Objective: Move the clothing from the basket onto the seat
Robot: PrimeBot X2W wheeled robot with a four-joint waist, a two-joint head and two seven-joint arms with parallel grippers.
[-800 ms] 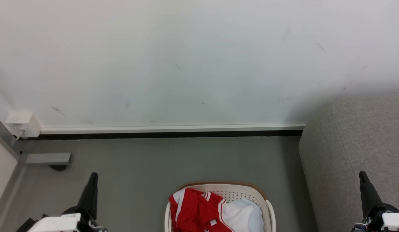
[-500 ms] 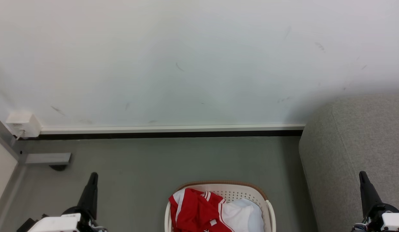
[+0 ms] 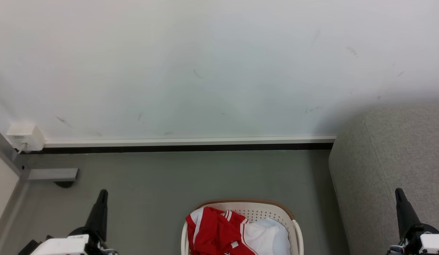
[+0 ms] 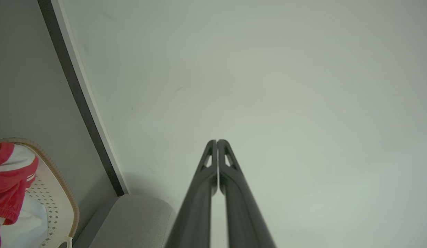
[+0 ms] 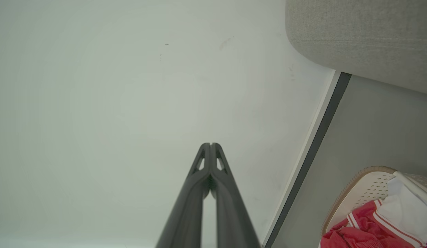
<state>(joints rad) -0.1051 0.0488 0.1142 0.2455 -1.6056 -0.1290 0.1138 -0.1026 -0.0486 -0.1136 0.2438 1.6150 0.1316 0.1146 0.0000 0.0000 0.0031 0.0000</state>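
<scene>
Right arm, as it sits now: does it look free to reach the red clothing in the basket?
Probably yes: the clothing lies uncovered in the open basket, left of the right gripper. The sofa sits beside that arm; its fingers are shut and must open first.

Head cam looks fwd-down from above — both wrist cams face the wall (image 4: 268, 69); all share basket (image 3: 258, 214).
</scene>
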